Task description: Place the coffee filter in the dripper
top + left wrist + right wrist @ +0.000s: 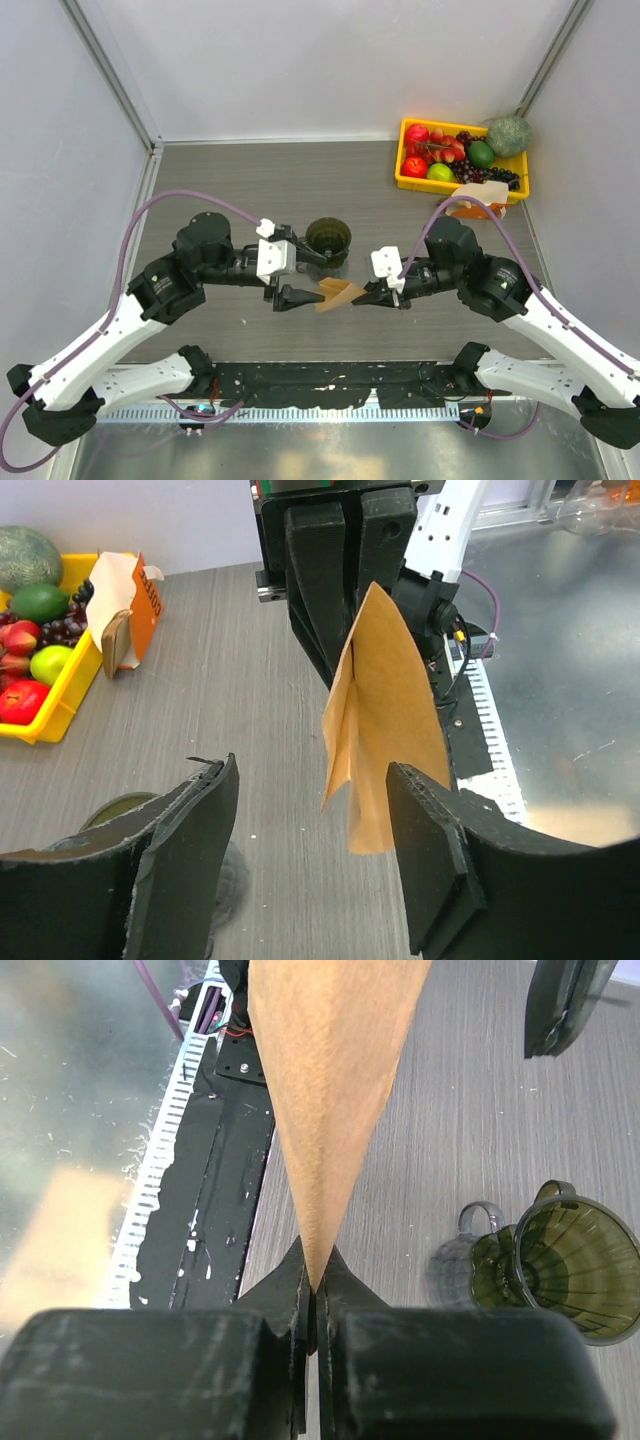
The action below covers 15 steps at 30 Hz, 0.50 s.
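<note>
We note right gripper (360, 297) clamped on pointed end of coffee filter (338, 293), filter held off table just beside dripper (328, 240). Left gripper (312, 278) jaws apart, facing filter's wide end. Dripper empty. Remaining, we judge: spread filter, seat it in dripper.

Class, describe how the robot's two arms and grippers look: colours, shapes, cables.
The left arm and right arm: white lower links, black upper joints, a purple cable along each. The left gripper and right gripper: white mounts, black wedge-shaped fingers.
</note>
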Tool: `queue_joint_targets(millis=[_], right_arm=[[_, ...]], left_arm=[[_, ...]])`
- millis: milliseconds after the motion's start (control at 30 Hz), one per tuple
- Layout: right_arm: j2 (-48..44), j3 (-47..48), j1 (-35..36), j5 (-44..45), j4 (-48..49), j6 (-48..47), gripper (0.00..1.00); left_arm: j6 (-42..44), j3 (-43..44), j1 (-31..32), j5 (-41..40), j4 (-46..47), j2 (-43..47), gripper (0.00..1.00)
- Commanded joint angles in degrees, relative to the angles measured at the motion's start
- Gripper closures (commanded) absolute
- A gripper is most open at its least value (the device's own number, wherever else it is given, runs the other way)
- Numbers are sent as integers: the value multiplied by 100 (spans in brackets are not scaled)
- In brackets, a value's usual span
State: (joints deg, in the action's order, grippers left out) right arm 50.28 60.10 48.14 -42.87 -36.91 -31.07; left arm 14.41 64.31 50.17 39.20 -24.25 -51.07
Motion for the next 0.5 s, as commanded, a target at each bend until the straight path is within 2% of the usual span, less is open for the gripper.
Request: queue_joint_targets(millis=[0,100,200,333,367,400,467], right_arm=[[17,195,-6,-186,210,145,95],[43,239,2,-230,192,154,95],[43,231,2,-204,254,276,95],[17,239,11,-213,333,400,94],[8,248,3,-213,316,409,94],[17,257,2,-213,316,417,93],[-36,283,20,-99,289,391,82]], left_arm=[[-53,204,150,-378,263,-122,34],[-9,239,247,-457,272,-245,41],[35,196,335,-291,280,-325,52],[88,99,423,-237,272,-404,54],[79,99,432,-246,280,-421,57],[36,99,432,-281,289,-430,66],[-139,108,441,-456,350,-430,93]])
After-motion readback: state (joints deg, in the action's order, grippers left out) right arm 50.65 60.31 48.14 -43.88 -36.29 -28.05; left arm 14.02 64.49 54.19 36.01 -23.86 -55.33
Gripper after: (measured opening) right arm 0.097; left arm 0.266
